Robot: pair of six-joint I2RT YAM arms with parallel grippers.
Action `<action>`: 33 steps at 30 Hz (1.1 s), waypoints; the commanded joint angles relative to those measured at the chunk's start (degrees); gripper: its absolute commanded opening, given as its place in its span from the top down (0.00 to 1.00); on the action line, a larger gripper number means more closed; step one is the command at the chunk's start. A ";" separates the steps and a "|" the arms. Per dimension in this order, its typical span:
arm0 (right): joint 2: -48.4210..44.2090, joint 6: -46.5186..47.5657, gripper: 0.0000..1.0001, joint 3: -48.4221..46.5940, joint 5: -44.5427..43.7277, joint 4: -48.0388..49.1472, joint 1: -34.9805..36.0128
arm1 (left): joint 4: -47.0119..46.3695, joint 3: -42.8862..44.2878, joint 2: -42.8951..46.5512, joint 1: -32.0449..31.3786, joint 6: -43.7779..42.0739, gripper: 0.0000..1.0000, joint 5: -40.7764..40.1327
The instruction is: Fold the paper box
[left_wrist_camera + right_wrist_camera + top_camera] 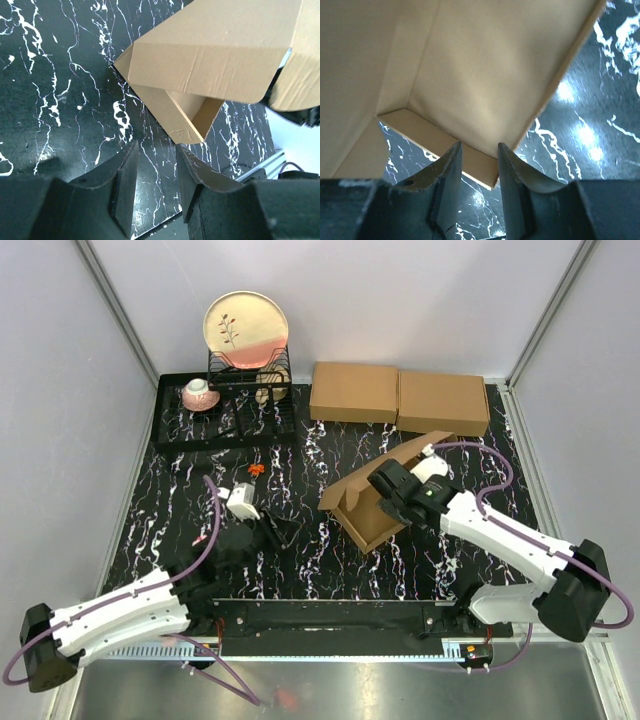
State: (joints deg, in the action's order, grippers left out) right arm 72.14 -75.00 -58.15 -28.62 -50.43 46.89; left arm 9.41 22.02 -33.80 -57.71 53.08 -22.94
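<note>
Cardboard item: the paper box (365, 520), brown and corrugated, half-formed, sits right of centre on the black marbled table (320, 570), with one panel raised and tilted.
Box seen by the left wrist: a folded wall with a rounded tab hangs over an open corner (the tab end is off the table).
Right gripper (477, 160): at the box's raised panel, looking into its pale inner face. Its fingers (447, 175) are moderately apart, and a cardboard edge runs just past their tips (contact unclear).
Left gripper (156, 170): well above the table, left of the box and apart from it, fingers (125, 180) parted, nothing between them.
Back edge: pair of flat brown boxes (398, 397), side by side.
Back left: black tray (160, 415) holding a wire rack with an upright plate (246, 328), and a pink cup (200, 395).
</note>
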 commanded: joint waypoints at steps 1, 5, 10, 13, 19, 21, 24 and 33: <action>2.91 14.42 0.59 -7.14 -7.85 5.43 0.57 | -7.12 1.17 -4.77 -2.22 0.01 0.61 -0.09; 8.62 24.97 0.59 -14.87 -12.59 11.21 -0.05 | -7.21 2.68 -7.85 -3.98 -0.26 0.61 -1.66; 18.64 37.72 0.57 -22.17 -7.79 17.30 -4.96 | -7.48 3.47 -10.14 -4.86 -0.87 0.60 -3.60; 24.09 42.04 0.56 -25.60 -3.98 14.33 -9.01 | -7.30 4.25 -11.81 -4.95 -1.05 0.57 -4.83; 18.31 48.02 0.36 -13.58 -4.34 22.48 -9.28 | -15.62 5.49 -18.92 -4.95 -3.85 0.35 -7.29; 16.81 48.02 0.36 -11.47 -4.08 22.05 -9.19 | -16.96 8.11 -24.19 -4.95 -4.47 0.33 -7.73; 14.18 48.81 0.37 -7.52 0.13 23.97 -9.19 | -17.67 12.85 -31.75 -4.95 -4.39 0.31 -8.00; 11.19 44.15 0.41 0.49 2.78 24.68 -8.40 | -12.40 26.31 -52.14 -3.46 1.40 0.31 -5.11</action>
State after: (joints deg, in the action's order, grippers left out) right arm 86.89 -28.77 -59.40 -27.16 -27.44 37.50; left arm -3.11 44.31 -81.45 -62.24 51.13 -28.93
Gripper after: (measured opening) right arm 0.599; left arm 0.692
